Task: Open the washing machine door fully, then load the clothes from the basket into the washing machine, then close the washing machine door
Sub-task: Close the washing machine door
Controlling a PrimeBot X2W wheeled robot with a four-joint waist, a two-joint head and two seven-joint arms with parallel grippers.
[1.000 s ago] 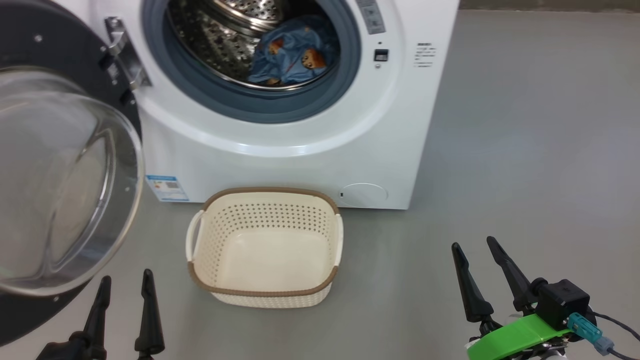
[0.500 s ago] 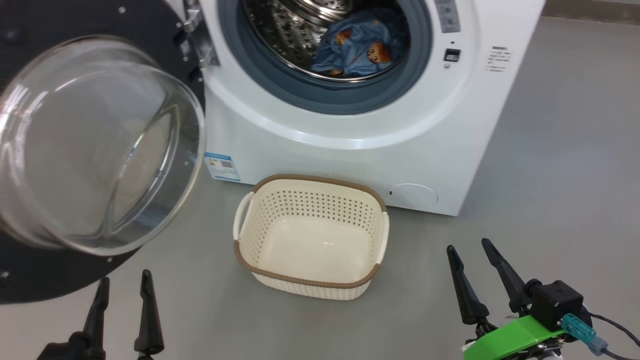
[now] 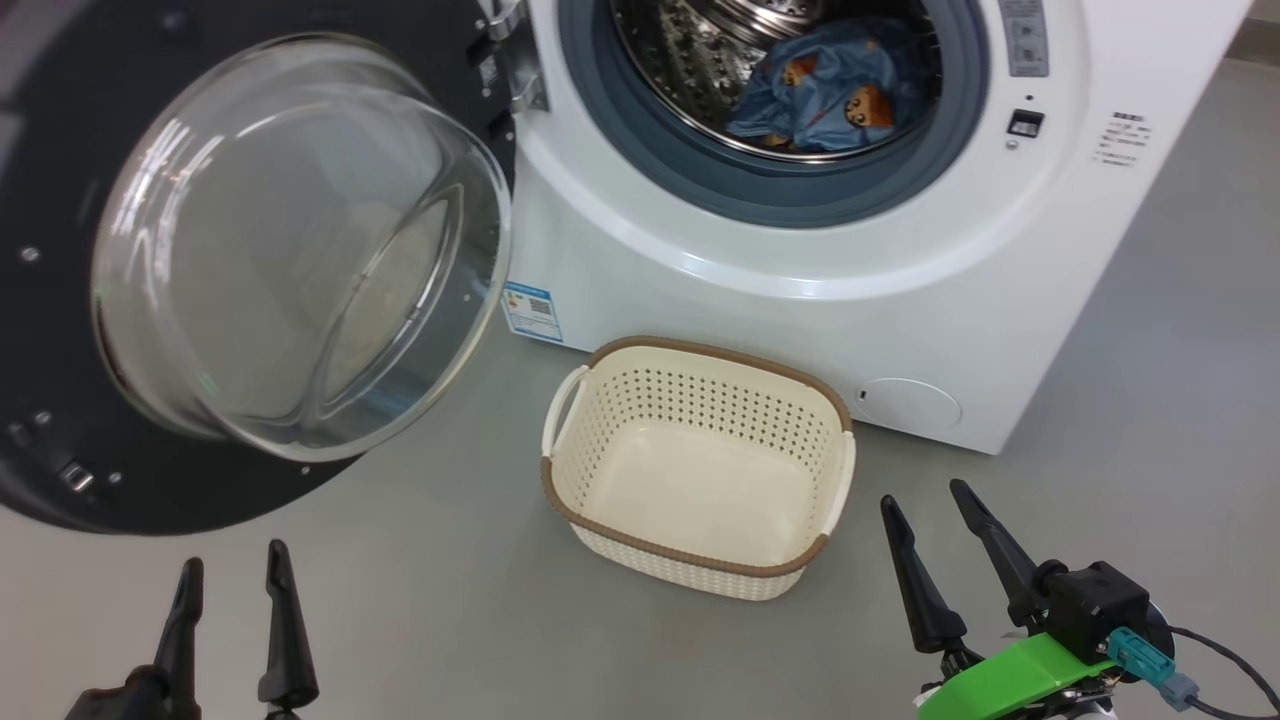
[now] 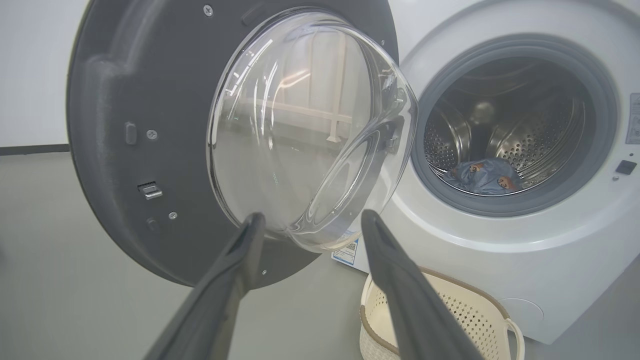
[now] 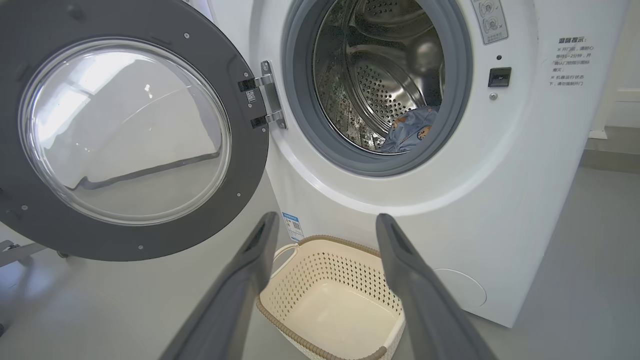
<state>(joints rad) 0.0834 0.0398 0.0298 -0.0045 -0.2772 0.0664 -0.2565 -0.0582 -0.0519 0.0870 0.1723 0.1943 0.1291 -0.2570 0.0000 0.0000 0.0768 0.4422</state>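
The washing machine (image 3: 800, 290) stands ahead with its door (image 3: 60, 380) swung wide to the left, its clear glass bowl (image 3: 300, 250) bulging toward me. Light blue clothes (image 3: 830, 95) with orange-brown figures lie inside the steel drum (image 5: 385, 75). On the floor in front of the machine the cream basket (image 3: 700, 470) holds nothing. My left gripper (image 3: 232, 575) is open at the lower left, below the door. My right gripper (image 3: 925, 500) is open at the lower right, just right of the basket. The left wrist view shows the door (image 4: 125, 150) close ahead, and the right wrist view shows the basket (image 5: 330, 295) between the fingers.
Grey floor (image 3: 1150, 400) spreads right of the machine and around the basket. A blue label (image 3: 530, 312) and a round white flap (image 3: 910, 405) sit low on the machine's front. The door's hinge (image 5: 267, 102) joins it to the machine's left side.
The whole head view has shifted, so the machine, door and basket now sit further right in it: the camera turned left. Both grippers stay open and low.
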